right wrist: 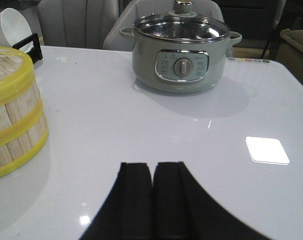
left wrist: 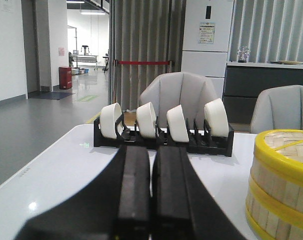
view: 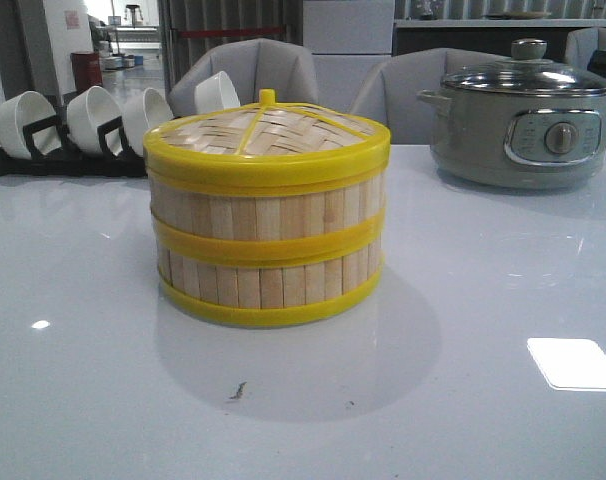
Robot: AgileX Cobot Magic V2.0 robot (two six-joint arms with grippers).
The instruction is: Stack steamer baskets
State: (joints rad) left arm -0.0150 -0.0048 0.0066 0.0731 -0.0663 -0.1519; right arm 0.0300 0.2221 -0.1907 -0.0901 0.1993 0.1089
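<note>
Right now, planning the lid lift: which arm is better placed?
Left, marginally: the stack sits slightly left of centre. The left gripper and right gripper are both shut, clear of it.

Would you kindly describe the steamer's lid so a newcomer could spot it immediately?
On the white table, find the yellow-rimmed steamer baskets stacked at the centre. The lid caps that stack: flat woven bamboo with a yellow knob, unlike the vertical slats below it.

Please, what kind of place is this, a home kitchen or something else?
Probably a showroom or lab set up like a dining area, not a home: a white table with an electric pot and bowl rack, padded chairs, and an open hall with a barrier tape.
</note>
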